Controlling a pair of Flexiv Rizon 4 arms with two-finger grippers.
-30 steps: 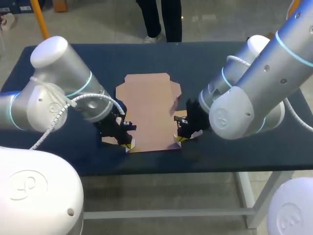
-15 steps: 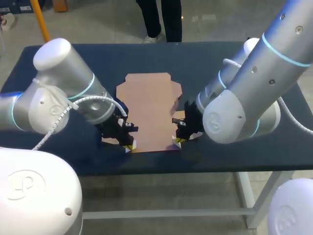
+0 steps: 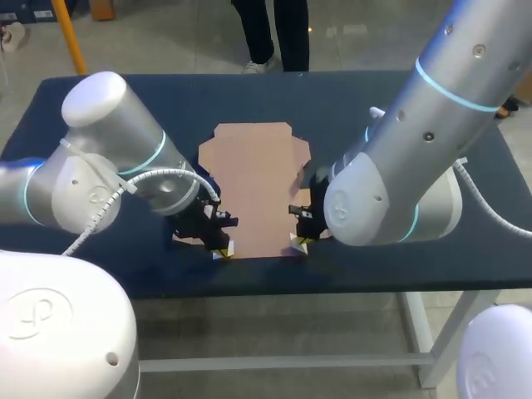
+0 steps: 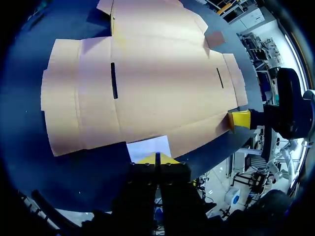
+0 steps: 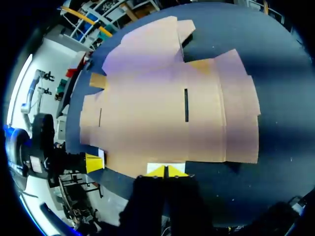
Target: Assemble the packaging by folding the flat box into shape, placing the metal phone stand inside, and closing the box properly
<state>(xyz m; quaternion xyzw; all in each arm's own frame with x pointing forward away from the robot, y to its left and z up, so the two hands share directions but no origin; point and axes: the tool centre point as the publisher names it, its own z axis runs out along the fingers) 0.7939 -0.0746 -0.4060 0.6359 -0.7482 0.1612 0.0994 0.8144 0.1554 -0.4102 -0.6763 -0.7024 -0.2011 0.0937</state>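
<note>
Lying flat: creased tan cardboard box (image 3: 253, 187) (slotted, matte); left claw (image 4: 157, 158), right claw (image 5: 167, 171) pinched closed at near edge.

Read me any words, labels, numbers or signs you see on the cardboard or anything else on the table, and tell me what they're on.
None can be read.
The flat box is plain brown in every view, with no print showing.
The white patch just ahead of the left pincer looks blank.
</note>
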